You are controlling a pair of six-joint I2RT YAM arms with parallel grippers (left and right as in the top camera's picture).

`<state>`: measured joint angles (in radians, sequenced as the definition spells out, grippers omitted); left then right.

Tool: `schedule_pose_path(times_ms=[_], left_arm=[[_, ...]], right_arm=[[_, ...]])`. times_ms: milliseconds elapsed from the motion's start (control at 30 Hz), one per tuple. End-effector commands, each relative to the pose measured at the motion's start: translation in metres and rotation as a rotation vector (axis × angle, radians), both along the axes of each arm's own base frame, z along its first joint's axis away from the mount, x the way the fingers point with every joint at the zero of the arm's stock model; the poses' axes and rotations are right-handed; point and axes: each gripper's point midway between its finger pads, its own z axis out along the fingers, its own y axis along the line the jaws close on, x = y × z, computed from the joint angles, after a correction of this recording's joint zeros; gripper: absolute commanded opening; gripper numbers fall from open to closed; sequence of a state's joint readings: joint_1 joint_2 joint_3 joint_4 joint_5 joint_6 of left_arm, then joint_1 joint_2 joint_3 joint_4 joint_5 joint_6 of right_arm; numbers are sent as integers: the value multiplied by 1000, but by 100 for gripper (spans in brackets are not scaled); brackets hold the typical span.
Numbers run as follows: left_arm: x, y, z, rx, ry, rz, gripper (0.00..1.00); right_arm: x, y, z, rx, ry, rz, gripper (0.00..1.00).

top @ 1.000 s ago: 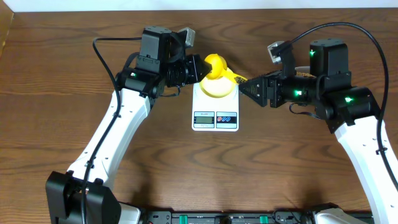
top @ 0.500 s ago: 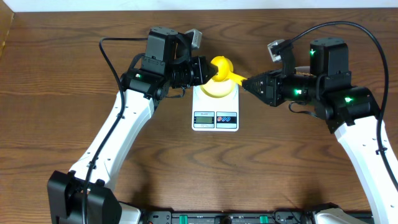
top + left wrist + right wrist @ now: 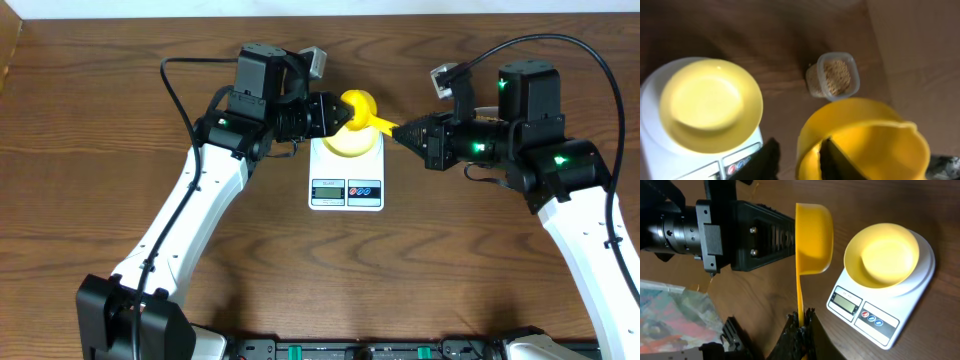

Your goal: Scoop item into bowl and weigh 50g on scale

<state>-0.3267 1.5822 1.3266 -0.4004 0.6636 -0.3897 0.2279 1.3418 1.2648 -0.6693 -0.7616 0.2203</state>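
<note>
The pale-yellow bowl sits empty on the white scale, also in the left wrist view as bowl and scale. A yellow scoop hangs just above and behind the bowl. My right gripper is shut on the scoop's thin handle, seen at the right gripper. My left gripper straddles the scoop's cup wall, open with a gap beside the rim. No beans show in the cup. The item, tan beans, fills a clear tub.
The clear tub stands on the wood beyond the scale, hidden under the right arm from overhead. A crinkled plastic bag lies near the right wrist. The left arm's black body is close beside the scoop.
The left arm moved the scoop slightly to the right over the scale's back. My right gripper closed onto the handle, and my left jaws have parted off the cup.
</note>
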Motion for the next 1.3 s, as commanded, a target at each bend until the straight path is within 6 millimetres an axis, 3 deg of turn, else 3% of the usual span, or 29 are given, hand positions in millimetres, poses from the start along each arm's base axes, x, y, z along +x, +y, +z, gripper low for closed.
schedule_pose_path(times_ms=[0,300,533,633,800,1000,1267], left_arm=[[4,3,5,30,-52,-4,32],[0,5,7,78,-122,-57,33],[-13,65,-27,453,-95,46,33],[-26,77,-30,549,-83,41,34],[-54,62,-29,582,-71,-44,34],[-91,32,-49,626,-11,-196,34],[-109,4,-76,666,36,-311,34]], right_arm=[[5,-1,4,-10,-8,-20,1],[24,-28,-14,-159,-15,-179,1],[41,-64,-25,-282,-29,-334,1],[44,-83,-32,-345,-17,-405,1],[47,-114,-41,-445,1,-509,1],[43,-146,-50,-543,50,-619,1],[36,-164,-57,-573,105,-671,1]])
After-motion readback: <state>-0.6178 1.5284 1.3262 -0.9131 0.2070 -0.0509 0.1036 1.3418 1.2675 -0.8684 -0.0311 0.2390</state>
